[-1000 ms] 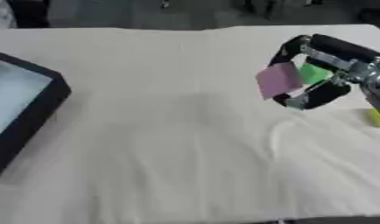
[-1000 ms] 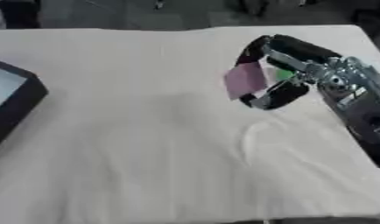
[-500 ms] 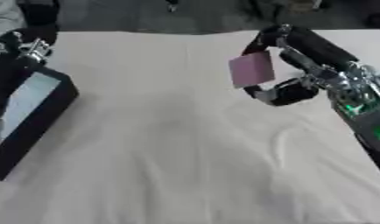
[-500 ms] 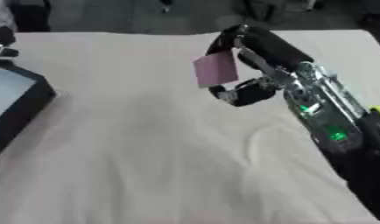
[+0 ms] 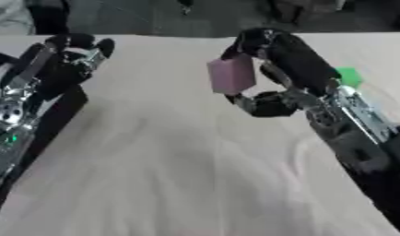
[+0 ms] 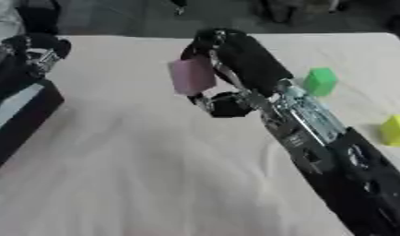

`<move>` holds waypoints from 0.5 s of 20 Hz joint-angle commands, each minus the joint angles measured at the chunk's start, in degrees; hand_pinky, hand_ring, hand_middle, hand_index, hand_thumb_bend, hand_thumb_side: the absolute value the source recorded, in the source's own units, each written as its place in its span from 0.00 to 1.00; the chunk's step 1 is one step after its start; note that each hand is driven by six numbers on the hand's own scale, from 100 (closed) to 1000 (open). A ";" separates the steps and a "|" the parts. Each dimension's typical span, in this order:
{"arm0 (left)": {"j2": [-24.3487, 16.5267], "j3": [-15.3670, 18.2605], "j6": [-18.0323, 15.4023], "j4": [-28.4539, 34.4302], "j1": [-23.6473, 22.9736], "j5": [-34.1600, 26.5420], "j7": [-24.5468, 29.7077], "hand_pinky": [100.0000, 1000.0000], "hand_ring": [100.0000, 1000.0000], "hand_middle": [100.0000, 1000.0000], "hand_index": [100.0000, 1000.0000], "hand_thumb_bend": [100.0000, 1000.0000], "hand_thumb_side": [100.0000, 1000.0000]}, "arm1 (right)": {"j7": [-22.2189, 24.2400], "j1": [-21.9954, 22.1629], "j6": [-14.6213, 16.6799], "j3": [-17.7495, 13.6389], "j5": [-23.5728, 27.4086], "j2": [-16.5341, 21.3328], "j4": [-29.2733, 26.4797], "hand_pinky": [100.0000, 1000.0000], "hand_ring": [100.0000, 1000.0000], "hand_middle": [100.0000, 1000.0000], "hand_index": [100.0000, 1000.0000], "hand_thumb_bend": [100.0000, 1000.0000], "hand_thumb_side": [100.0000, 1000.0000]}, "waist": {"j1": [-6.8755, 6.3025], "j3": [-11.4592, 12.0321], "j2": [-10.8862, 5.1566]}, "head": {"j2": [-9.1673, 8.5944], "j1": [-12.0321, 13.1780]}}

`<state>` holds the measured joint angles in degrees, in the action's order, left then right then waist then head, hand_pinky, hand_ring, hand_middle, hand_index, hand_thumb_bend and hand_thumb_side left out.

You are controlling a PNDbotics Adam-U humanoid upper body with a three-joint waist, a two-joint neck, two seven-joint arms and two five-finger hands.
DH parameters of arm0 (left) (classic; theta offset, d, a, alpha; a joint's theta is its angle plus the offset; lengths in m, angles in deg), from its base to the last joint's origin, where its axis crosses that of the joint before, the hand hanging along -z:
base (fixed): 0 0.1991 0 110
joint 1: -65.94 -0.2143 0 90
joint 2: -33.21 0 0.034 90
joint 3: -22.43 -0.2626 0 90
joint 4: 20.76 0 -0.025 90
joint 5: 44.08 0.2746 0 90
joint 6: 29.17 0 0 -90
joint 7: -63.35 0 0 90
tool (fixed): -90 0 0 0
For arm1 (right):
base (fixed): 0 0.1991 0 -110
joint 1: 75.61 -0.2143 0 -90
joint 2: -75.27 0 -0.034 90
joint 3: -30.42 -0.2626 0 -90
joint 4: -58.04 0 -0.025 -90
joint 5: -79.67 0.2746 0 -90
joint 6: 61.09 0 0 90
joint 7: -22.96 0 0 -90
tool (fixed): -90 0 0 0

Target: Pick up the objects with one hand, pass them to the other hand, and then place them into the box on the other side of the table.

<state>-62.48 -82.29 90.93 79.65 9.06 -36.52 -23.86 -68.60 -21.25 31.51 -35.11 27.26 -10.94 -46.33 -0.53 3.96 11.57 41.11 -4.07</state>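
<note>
- Up above the middle of the table (image 6: pixel 155 175), the right robot hand (image 5: pixel 272 69) held a pink block (image 5: pixel 232 75), its fingers and thumb curled round the block so that it was clamped between them.
- The pink block hung clear of the cream cloth (image 5: pixel 179 161) that covered the table, touching nothing but the hand.
- The right arm (image 6: pixel 316 133) reached in from the lower right, black with silver parts along the forearm.
- At the left side, the left robot hand (image 5: pixel 62 62) was raised, its fingers pointing roughly level and spread apart, holding nothing.
- It stood well apart from the pink block, with bare cloth between the two hands.
- Just beside and below the left hand lay the box (image 6: pixel 26 115), a dark-walled tray with a pale floor, at the left edge of the table; whether anything was inside it could not be told.
- A green block (image 6: pixel 319 81) sat on the cloth to the right of the right arm, near the far side of the table.
- A yellow block (image 6: pixel 393 130) sat nearer the right edge, apart from the green one.
- The cloth showed soft folds across its middle and lower part.
</note>
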 commanded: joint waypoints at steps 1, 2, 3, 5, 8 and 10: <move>-0.54 -0.84 0.64 -0.27 1.56 2.02 2.00 0.81 0.75 0.75 0.83 0.43 0.58 | -2.70 -1.42 0.99 0.72 -3.19 -1.65 0.18 0.69 0.58 0.49 0.54 0.12 0.00 | -0.78 0.07 -1.62 | -0.80 0.41; -0.43 -1.12 0.83 -0.40 1.76 2.26 2.69 0.80 0.75 0.75 0.82 0.43 0.57 | -3.33 -1.60 1.30 1.03 -4.10 -2.24 0.35 0.68 0.58 0.49 0.54 0.13 0.00 | -0.79 0.09 -1.64 | -0.85 0.51; -0.33 -1.31 0.98 -0.42 1.91 2.40 3.27 0.80 0.75 0.75 0.82 0.43 0.57 | -3.86 -1.73 1.59 1.29 -4.96 -2.71 0.54 0.67 0.58 0.48 0.54 0.14 0.00 | -0.80 0.11 -1.64 | -0.89 0.58; -0.16 -1.68 1.02 -0.07 2.19 2.58 4.27 0.81 0.75 0.75 0.82 0.45 0.53 | -4.72 -1.94 2.15 1.80 -6.44 -3.57 0.91 0.65 0.57 0.48 0.54 0.15 0.00 | -0.78 0.16 -1.63 | -0.91 0.78; -0.07 -2.34 0.66 0.82 2.66 3.27 6.37 0.81 0.75 0.74 0.81 0.47 0.50 | -6.19 -2.20 2.37 2.40 -8.11 -4.89 1.50 0.64 0.56 0.47 0.53 0.16 0.00 | -0.78 0.22 -1.62 | -0.77 1.08; -0.01 -2.59 0.27 1.54 2.92 3.78 8.19 0.82 0.75 0.74 0.81 0.48 0.50 | -7.32 -2.47 2.46 2.70 -9.49 -5.79 1.79 0.63 0.55 0.47 0.53 0.17 0.00 | -0.80 0.33 -1.62 | -0.75 1.11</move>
<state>-61.96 -84.67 91.43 79.90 10.86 -33.32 -16.64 -75.12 -22.56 33.92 -32.29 18.68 -16.44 -44.17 -0.63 4.28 11.57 40.84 -3.12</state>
